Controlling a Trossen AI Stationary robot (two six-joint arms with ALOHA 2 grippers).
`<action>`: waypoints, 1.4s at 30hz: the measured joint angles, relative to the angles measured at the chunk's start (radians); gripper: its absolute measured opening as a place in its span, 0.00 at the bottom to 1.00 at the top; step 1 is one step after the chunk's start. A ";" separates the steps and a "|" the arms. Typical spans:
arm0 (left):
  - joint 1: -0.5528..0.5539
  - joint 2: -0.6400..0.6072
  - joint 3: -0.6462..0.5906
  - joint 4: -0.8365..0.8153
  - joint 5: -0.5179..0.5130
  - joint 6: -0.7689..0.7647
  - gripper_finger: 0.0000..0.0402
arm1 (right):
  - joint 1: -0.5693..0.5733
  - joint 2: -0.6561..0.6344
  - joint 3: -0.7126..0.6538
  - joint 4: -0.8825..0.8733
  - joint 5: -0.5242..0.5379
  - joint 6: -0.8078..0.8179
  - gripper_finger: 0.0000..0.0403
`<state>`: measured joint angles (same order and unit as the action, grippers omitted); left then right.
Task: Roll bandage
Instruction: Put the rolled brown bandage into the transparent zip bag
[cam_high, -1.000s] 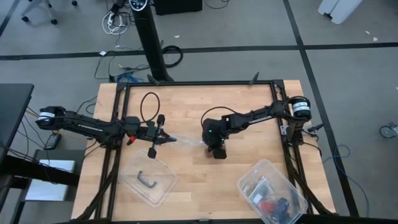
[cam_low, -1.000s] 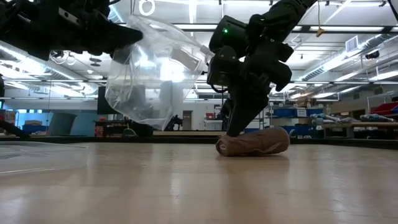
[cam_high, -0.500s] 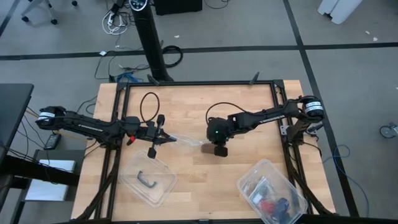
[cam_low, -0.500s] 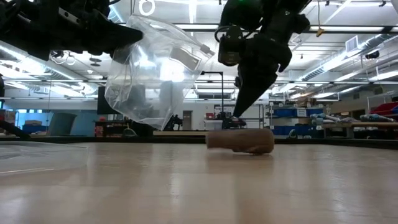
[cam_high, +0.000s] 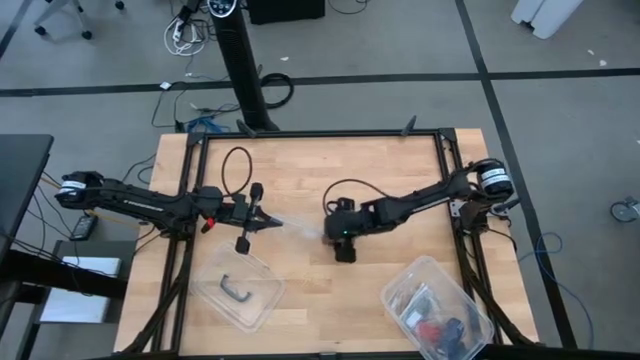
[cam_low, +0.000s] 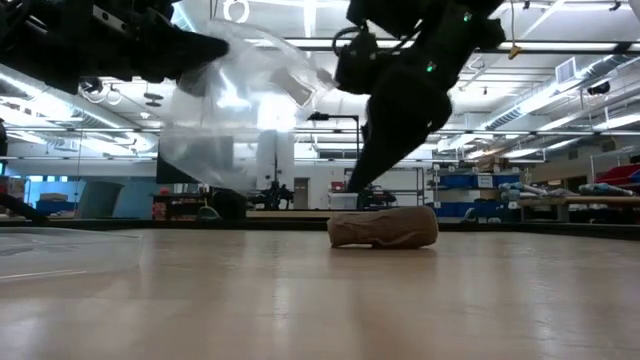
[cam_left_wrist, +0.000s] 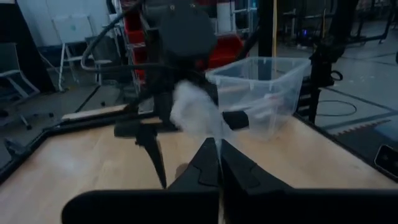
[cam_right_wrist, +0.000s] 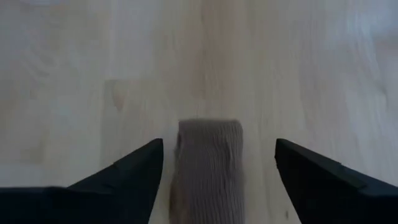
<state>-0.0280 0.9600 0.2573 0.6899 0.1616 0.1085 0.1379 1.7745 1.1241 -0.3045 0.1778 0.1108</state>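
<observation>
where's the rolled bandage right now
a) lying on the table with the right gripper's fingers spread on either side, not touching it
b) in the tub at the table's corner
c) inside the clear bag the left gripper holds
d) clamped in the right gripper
a: the right wrist view shows the bandage lying on the table between the spread fingers of the right gripper, with gaps on both sides.

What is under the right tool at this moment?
The bandage, a brown roll, lies on the wooden table directly below the right tool, whose open fingers stand clear on either side. Its near end is out of frame.
</observation>
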 joint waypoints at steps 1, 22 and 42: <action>0.000 -0.001 0.000 -0.006 0.000 -0.001 0.00 | 0.005 0.010 0.000 0.006 0.009 0.000 0.76; 0.000 -0.003 -0.001 -0.029 0.001 -0.005 0.00 | 0.025 0.184 0.154 -0.167 0.058 -0.035 0.13; -0.064 0.055 -0.001 -0.034 -0.016 0.143 0.00 | 0.202 -0.144 0.144 0.544 0.421 -0.365 0.12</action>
<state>-0.0916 1.0153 0.2562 0.6561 0.1460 0.2515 0.3404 1.6306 1.2682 0.2394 0.5990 -0.2544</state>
